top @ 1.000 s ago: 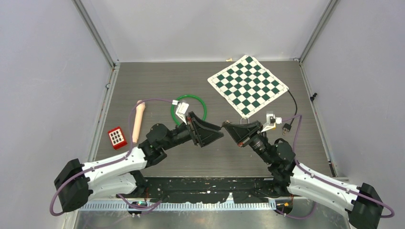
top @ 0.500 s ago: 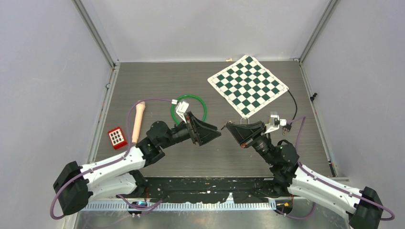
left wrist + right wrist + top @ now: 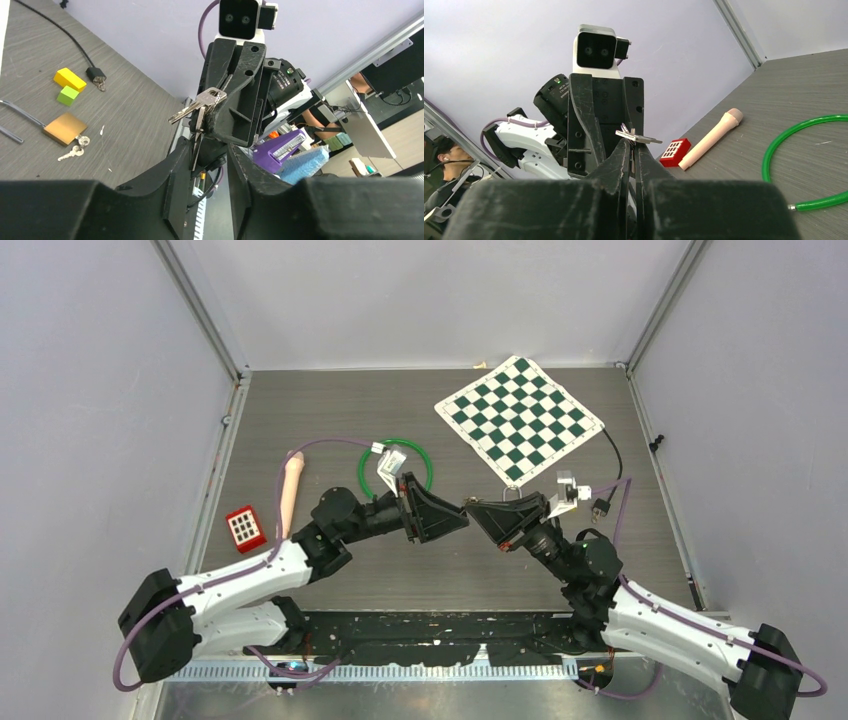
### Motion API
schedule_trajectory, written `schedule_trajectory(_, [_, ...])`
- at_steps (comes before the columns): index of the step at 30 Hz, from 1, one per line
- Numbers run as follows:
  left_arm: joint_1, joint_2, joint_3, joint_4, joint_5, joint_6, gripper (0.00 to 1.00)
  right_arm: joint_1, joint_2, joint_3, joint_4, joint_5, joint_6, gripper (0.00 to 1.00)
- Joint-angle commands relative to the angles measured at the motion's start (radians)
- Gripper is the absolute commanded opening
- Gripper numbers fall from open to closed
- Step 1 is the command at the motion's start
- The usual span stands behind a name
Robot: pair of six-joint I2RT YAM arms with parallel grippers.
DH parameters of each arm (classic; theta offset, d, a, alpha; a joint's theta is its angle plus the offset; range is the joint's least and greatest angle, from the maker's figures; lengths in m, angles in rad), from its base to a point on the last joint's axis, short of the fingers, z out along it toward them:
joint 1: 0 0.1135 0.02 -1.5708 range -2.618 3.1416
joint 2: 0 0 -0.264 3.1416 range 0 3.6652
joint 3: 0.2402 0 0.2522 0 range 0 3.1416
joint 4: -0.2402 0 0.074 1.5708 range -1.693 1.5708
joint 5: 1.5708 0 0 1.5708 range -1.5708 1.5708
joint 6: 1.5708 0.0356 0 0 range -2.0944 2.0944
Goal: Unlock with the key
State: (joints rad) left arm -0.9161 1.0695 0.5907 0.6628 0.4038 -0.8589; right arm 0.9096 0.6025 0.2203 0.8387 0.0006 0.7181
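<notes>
My right gripper (image 3: 631, 145) is shut on a bunch of silver keys (image 3: 639, 136) held up in the air. In the left wrist view the keys (image 3: 197, 106) fan out from its fingertips, and one blade hangs down between the jaws of my left gripper (image 3: 209, 147). Those jaws stand apart, with the blade close to one finger and a gap to the other. From above, the left gripper (image 3: 458, 517) and the right gripper (image 3: 475, 508) meet tip to tip over the table's middle. The brass padlock (image 3: 64, 128) lies flat on the table with small keys (image 3: 75, 147) beside it.
A green-and-white chessboard (image 3: 518, 418) lies at the back right. A green ring (image 3: 360, 473), a wooden rod (image 3: 290, 490) and a red block (image 3: 244, 527) sit on the left. A black cable with a plug (image 3: 600, 506) and yellow (image 3: 70, 79) and green (image 3: 67, 95) blocks lie on the right.
My left gripper's jaws have narrowed and it has barely moved. The right gripper shifted slightly left, so the two tips now meet.
</notes>
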Motion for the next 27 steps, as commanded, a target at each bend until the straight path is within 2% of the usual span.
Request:
schedule_trajectory(1, [0.002,0.007,0.045,0.078,0.04,0.005,0.31,-0.002,-0.009,0.029,0.064,-0.012,0.012,0.05])
schedule_trajectory(3, [0.002,0.013,0.043,0.087,0.043,0.0,0.21,-0.002,-0.009,0.029,0.063,-0.011,0.012,0.05])
schedule_trajectory(6, [0.002,0.015,0.042,0.093,0.044,-0.003,0.01,-0.002,-0.007,0.029,0.063,-0.011,0.014,0.05])
schedule_trajectory(9, [0.007,0.005,0.039,0.087,0.04,-0.002,0.0,-0.001,-0.005,0.028,0.06,-0.016,0.013,0.05])
schedule_trajectory(11, [0.029,-0.012,0.038,0.043,0.042,-0.006,0.0,-0.001,-0.013,0.027,0.037,-0.02,0.008,0.11])
schedule_trajectory(12, [0.049,-0.024,0.04,0.008,0.048,-0.008,0.0,-0.002,-0.026,0.029,0.021,-0.02,-0.003,0.23])
schedule_trajectory(13, [0.074,-0.038,0.041,-0.034,0.067,-0.006,0.0,0.0,-0.037,0.031,-0.019,-0.02,-0.012,0.3])
schedule_trajectory(14, [0.099,-0.059,0.047,-0.094,0.081,0.002,0.0,-0.001,-0.065,0.036,-0.049,-0.02,-0.037,0.4])
schedule_trajectory(16, [0.148,-0.102,0.079,-0.271,0.106,0.059,0.0,-0.001,-0.123,0.052,-0.162,-0.009,-0.09,0.5])
schedule_trajectory(18, [0.177,-0.145,0.152,-0.528,0.105,0.176,0.0,-0.002,-0.191,0.074,-0.3,0.027,-0.158,0.55])
schedule_trajectory(21, [0.194,-0.149,0.28,-0.881,0.095,0.355,0.0,0.0,-0.259,0.126,-0.507,0.051,-0.31,0.59])
schedule_trajectory(24, [0.203,-0.121,0.375,-1.095,0.138,0.468,0.0,-0.001,-0.284,0.189,-0.657,0.017,-0.432,0.59])
schedule_trajectory(27, [0.203,-0.078,0.446,-1.251,0.211,0.56,0.0,-0.001,-0.244,0.297,-0.743,-0.088,-0.533,0.57])
